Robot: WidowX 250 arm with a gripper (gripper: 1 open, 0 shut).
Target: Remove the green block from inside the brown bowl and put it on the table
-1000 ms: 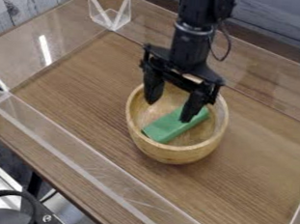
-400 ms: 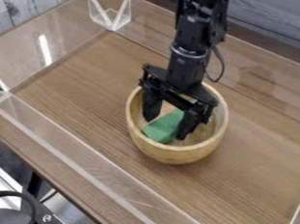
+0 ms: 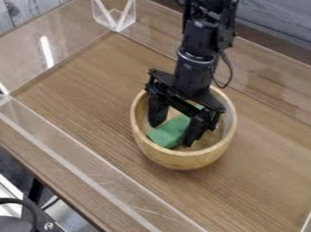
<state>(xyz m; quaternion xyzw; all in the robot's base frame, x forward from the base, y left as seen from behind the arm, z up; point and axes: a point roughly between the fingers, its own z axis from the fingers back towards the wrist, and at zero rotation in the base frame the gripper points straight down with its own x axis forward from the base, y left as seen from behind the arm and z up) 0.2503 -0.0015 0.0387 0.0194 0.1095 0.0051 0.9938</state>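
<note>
The brown bowl [image 3: 181, 153] sits on the table [image 3: 79, 103] right of centre. Inside it lies the green block [image 3: 169, 131], partly hidden by the fingers. My black gripper [image 3: 181, 128] points down into the bowl with its jaws open, one finger on each side of the block. I cannot tell whether the fingers touch the block.
Low clear acrylic walls [image 3: 61, 157] edge the tabletop on the front and left. A clear acrylic corner piece [image 3: 115, 13] stands at the back left. Bare tabletop lies left and right of the bowl.
The gripper has sunk a little lower into the bowl, so its fingers now straddle the green block. The block and bowl have not moved.
</note>
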